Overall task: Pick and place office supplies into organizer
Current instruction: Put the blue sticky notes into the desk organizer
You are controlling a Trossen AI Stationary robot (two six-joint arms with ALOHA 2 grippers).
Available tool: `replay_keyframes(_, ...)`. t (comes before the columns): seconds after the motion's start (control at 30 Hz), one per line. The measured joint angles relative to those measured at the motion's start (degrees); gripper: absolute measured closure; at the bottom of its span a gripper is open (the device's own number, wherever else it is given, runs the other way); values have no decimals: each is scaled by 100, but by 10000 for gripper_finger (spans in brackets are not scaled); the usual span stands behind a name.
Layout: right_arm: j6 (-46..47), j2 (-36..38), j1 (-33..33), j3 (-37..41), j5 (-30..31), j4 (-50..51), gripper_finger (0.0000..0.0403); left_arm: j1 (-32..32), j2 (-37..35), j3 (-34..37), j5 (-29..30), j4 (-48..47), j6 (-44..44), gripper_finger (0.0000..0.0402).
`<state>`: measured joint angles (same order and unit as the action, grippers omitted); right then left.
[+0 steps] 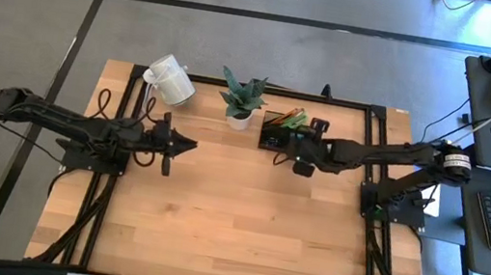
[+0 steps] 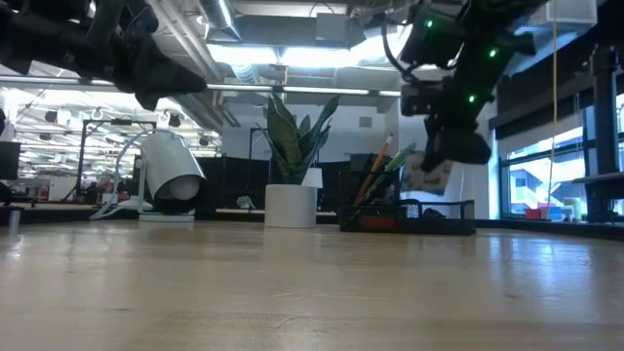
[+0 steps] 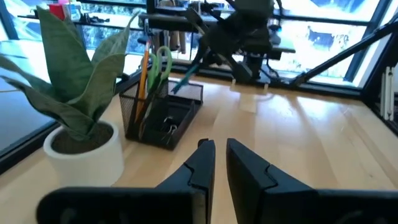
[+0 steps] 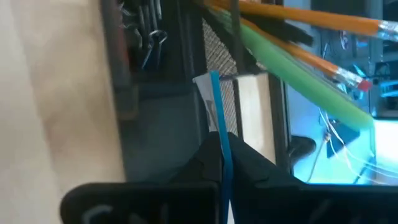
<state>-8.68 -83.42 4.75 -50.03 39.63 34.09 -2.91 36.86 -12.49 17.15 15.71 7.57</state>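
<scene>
- 1 wooden table [image 1: 242, 225], bare across most of its top.
- 2 dark arms. Left arm lies level over the table's left part, left gripper [image 1: 188, 145] in the air pointing toward the middle, fingers [image 3: 205, 163] nearly together with a narrow gap, nothing between them.
- Right arm reaches in from the right, right gripper [image 1: 285, 147] above the organizer's edge, fingers pressed together, pinching 1 thin blue sheet [image 4: 219, 124] edge-on.
- 1 potted plant [image 1: 243, 98] at the far edge, white pot, just left of the organizer.
- 1 white desk lamp with a tilted shade, left of the plant.
- 1 black mesh organizer [image 1: 277, 129] at the far edge, right of centre.
- Standing in it: 2 orange pencils [image 4: 292, 15], green-handled scissors [image 3: 163, 62].
- Small black clips [image 3: 166, 126] in its low tray; count unclear.
</scene>
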Motion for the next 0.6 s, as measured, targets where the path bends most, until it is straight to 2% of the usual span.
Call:
replay_keyframes(0.2, -421, 0, 473, 271, -72, -624, 396, 2, 2, 0, 1, -230, 9, 368)
replay_keyframes(0.3, -584, 0, 619, 272, -97, -727, 396, 2, 2, 0, 31, -229, -19, 369)
replay_keyframes(0.43, -629, -14, 808, 272, -470, -755, 396, 2, 2, 0, 108, -241, -24, 370)
replay_keyframes(0.6, -650, -150, 909, 272, -488, -782, 396, 2, 2, 0, 130, -274, -23, 369)
